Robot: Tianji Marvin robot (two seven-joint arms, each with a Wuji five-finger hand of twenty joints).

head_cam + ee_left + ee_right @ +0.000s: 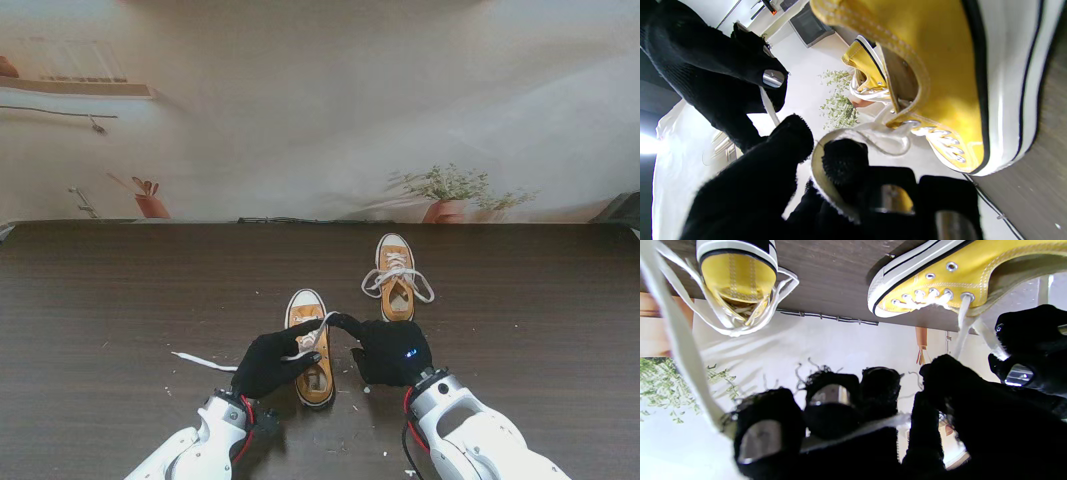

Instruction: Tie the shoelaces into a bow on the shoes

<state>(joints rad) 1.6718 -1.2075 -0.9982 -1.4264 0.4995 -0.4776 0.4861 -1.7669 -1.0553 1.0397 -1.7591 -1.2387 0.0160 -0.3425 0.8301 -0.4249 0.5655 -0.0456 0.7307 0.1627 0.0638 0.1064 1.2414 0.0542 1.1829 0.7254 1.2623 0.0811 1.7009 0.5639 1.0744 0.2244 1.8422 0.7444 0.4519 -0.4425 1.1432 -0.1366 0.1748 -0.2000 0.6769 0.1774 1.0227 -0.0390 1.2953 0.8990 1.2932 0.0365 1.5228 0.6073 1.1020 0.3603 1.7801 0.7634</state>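
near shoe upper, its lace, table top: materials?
Near shoe: yellow woven canvas by its stitching, metal eyelets, glossy white rubber-like sole band. Lace: flat white woven fabric, probably cotton. Table: dark wood-grain, matte; likely laminate, cannot confirm.

Two yellow shoes (311, 345), only the near one's lace untied

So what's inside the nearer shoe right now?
The nearer shoe shows only a brown insole at its heel opening. The left hand covers part of it, and both hands, including the right hand, hold its white lace above the tongue; the toe interior is hidden.
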